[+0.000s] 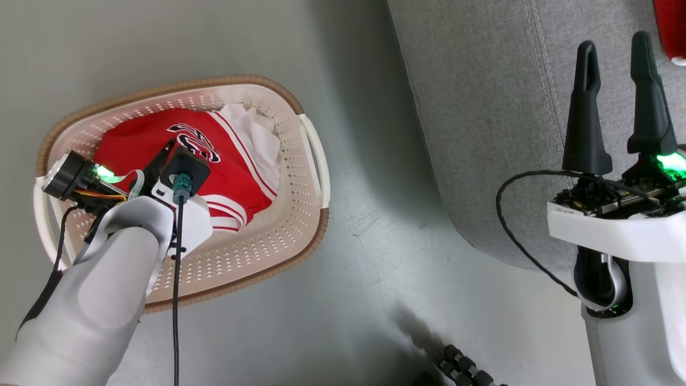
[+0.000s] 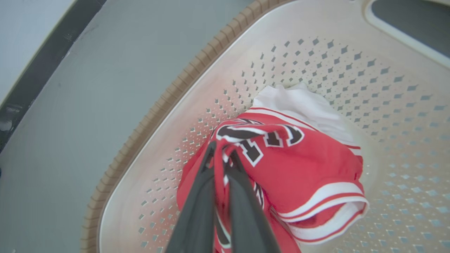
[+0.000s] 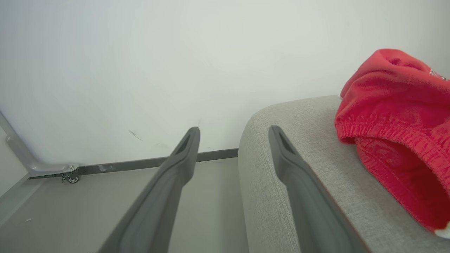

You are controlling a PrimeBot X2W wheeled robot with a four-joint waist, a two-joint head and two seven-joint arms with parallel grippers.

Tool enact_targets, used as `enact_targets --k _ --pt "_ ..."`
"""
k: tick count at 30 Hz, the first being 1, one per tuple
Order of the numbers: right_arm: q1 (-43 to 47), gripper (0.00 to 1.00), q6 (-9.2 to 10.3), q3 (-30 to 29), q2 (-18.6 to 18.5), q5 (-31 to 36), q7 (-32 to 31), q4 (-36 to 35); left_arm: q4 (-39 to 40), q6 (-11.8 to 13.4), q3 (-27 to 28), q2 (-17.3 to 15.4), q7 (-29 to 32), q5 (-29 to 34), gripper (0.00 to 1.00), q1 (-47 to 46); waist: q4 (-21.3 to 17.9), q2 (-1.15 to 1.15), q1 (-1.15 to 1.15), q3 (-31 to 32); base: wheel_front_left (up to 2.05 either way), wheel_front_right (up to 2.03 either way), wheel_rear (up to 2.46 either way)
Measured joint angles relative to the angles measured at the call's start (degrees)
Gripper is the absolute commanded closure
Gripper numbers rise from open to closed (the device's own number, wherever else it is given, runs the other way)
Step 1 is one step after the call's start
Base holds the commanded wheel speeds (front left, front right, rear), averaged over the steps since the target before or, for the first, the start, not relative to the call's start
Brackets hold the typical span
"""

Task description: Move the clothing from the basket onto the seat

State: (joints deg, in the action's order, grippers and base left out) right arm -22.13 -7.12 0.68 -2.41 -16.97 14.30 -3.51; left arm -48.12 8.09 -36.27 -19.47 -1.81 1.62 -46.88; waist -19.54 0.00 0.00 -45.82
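Basket (image 2: pixel 351 66) bottom: jersey (image 2: pixel 299 165) pinched between left jaws.

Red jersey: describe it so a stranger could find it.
Beside the grey fabric seat stands a cream perforated plastic basket. Inside lies the red jersey, pinched by the left gripper. Unlike the seat's red shorts, it bears black-and-white lettering.

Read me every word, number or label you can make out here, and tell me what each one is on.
On the red jersey in the cream perforated plastic basket: bold black letters outlined in white, crumpled and folded; no whole word reads.
On the white wrist housing of the right arm: tiny dark print, too small to read.
Nothing else legible.
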Motion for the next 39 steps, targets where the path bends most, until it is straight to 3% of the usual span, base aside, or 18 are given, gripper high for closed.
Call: enact_targets --k 39 --pt "1.26 0.00 0.00 -0.25 -0.30 6.61 0.00 3.69 9.87 5.59 2.92 2.18 -6.46 -4.12 1.00 7.86 7.19 0.00 0.00 10.81 0.00 0.00 0.00"
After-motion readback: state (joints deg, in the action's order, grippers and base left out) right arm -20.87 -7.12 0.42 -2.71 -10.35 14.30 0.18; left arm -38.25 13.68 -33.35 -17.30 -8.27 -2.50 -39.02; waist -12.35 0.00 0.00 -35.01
